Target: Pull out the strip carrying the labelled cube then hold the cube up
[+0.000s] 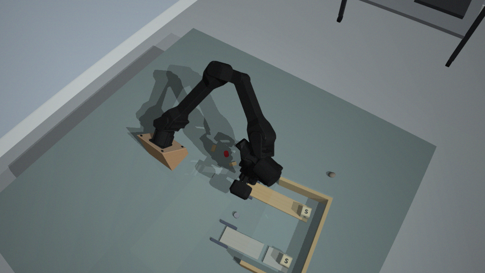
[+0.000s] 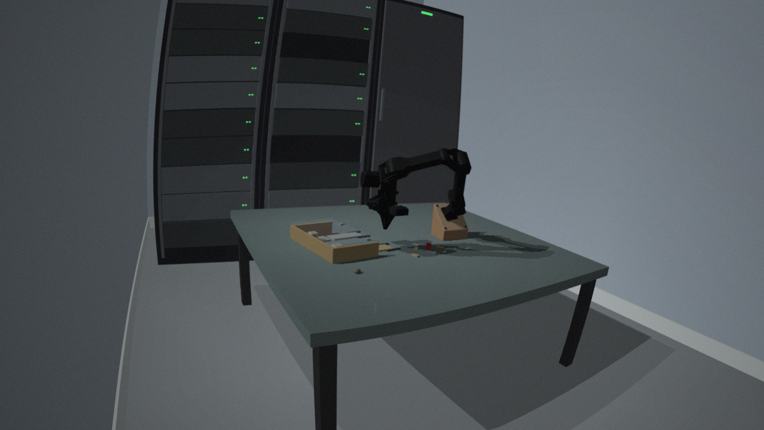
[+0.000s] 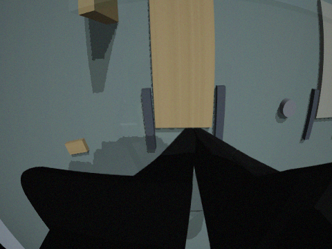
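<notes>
The wooden strip (image 1: 269, 196) (image 3: 183, 69) (image 2: 384, 247) looks to be in one piece. A cube marked S (image 1: 305, 212) stands on its far end. The pale grey strip (image 1: 242, 241) (image 3: 328, 69) (image 2: 343, 235) has a gap before a short separate piece (image 1: 270, 256), which carries another cube marked S (image 1: 286, 260). My gripper (image 3: 192, 135) (image 2: 385, 227) is shut and empty, pointing down above the table. In the wrist view its tips appear at the near end edge of the wooden strip, between two dark rails. In the top view the arm hides the tips.
A wooden frame wall (image 1: 315, 234) (image 2: 355, 254) (image 3: 99, 10) surrounds the strips' far ends. Dark rails (image 3: 149, 119) (image 3: 220, 111) flank the wooden strip. A grey peg (image 1: 236, 214) (image 3: 288, 108) stands between the strips. A red cylinder (image 1: 226, 153) (image 2: 428, 246) and small wooden blocks (image 1: 232, 163) (image 3: 77, 146) lie nearer my base.
</notes>
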Robot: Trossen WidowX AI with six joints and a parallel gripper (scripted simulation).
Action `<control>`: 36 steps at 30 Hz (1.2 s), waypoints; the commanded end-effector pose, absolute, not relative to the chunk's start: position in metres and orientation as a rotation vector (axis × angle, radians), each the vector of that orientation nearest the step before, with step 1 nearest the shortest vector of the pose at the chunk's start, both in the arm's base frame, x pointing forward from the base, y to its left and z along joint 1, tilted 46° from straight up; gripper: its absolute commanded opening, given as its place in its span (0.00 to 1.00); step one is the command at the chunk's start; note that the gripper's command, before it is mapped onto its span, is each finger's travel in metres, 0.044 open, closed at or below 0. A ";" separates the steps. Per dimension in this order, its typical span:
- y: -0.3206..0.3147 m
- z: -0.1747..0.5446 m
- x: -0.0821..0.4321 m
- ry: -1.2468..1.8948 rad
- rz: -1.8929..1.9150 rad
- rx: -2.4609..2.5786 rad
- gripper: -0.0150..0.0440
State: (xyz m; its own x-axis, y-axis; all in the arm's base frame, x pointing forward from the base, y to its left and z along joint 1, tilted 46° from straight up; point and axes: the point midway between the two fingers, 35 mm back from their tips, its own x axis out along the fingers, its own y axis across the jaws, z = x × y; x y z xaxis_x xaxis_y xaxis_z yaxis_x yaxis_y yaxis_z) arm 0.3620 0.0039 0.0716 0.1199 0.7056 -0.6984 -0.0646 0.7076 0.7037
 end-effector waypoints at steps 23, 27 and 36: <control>0.034 0.043 0.369 1.350 0.618 0.581 0.25; 0.038 0.038 0.370 1.350 0.619 0.582 0.25; 0.049 0.029 0.371 1.349 0.620 0.583 0.25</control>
